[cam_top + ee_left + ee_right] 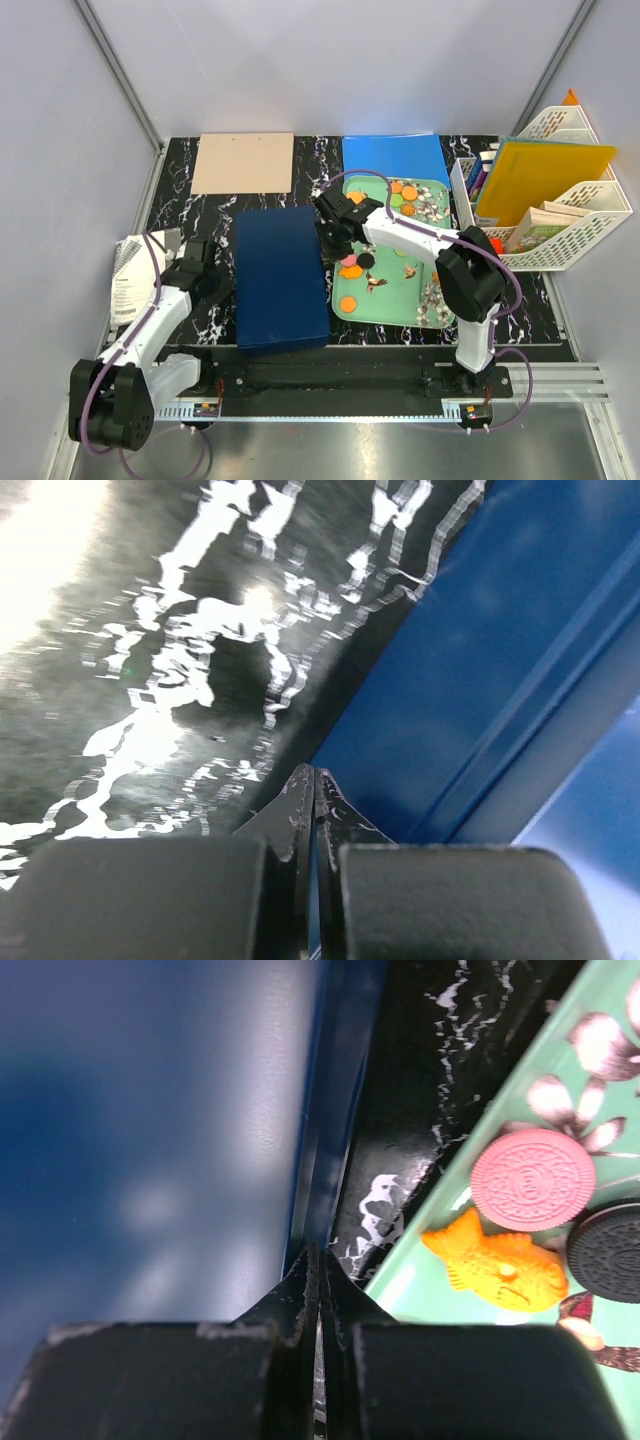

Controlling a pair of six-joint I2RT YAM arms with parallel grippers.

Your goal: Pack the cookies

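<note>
Table [200, 215]: black marble pattern. Dark blue box [281, 275] lies closed at the middle, reaching toward the near edge. Mint-green tray [395, 300] lies just beside the box on its right, a narrow strip of table between them.

Cookies [351, 271]: all on the tray, none in the box. One group sits at the tray's end toward the far edge, mostly orange with a green one. The other group lies along the tray side nearest the box. Right wrist view shows a pink disc [532, 1178], a black disc [610, 1252] and an orange fish-shaped piece [495, 1265].

Left gripper [314, 785]: fingers pressed together, nothing between them, low over the table at the box's left side.

Right gripper [320, 1265]: fingers likewise together, holding nothing visible, tips at the box's right edge.
</note>
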